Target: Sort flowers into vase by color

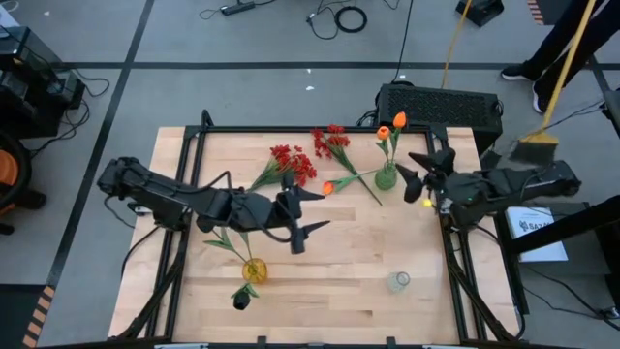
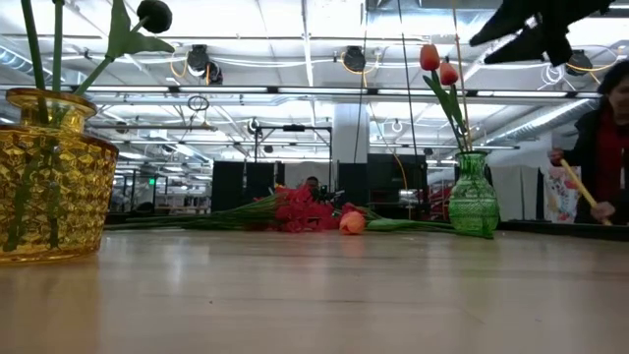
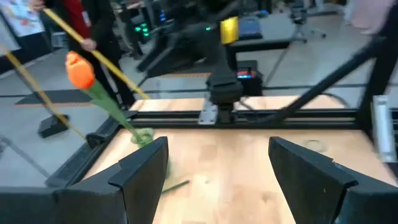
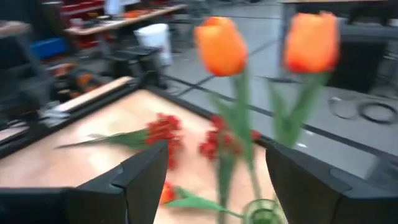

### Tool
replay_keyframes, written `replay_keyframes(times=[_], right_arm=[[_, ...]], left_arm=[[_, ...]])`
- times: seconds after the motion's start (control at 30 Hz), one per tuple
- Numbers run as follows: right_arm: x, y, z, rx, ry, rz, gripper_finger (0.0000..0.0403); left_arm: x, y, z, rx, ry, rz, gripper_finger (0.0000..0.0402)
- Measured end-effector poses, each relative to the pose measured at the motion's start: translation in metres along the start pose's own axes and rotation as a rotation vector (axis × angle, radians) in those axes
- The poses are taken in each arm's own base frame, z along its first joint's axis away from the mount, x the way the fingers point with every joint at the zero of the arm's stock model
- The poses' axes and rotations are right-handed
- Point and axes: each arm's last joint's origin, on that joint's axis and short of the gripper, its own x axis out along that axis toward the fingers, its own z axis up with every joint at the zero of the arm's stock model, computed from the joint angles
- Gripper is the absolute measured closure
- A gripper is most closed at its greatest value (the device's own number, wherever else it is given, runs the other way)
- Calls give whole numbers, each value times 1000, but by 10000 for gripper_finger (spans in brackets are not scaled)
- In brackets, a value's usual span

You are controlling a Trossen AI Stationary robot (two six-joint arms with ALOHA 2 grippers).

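Two orange tulips (image 4: pixel 221 46) stand in the green vase (image 1: pixel 386 176) just ahead of the right hand (image 1: pixel 418 177), its fingers apart and empty. Left hand (image 1: pixel 305 211) hovers spread over mid-worktop (image 1: pixel 349 262), red flowers (image 1: pixel 294 163) beyond it.

Orange tulips (image 1: pixel 391 126) in green vase (image 1: pixel 386 177), yellow vase (image 1: pixel 254 269)

High view looking straight down over the whole table (image 1: pixel 329 262), low view sitting at tabletop level facing the room, both wrist views peering past their own fingers, all sharing the green vase (image 1: pixel 386 176) with orange tulips (image 4: pixel 221 46).
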Motion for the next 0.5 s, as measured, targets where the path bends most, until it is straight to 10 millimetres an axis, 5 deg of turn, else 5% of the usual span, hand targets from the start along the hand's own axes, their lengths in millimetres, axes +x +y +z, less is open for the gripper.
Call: replay_keyframes(times=[0.27,0.5], right_arm=[[-23,16,-5,-68,18,231,140],[-27,52,-27,-300,59,347,140]], left_arm=[[21,21,-13,-14,54,86,117],[21,25,-10,21,44,89,117]])
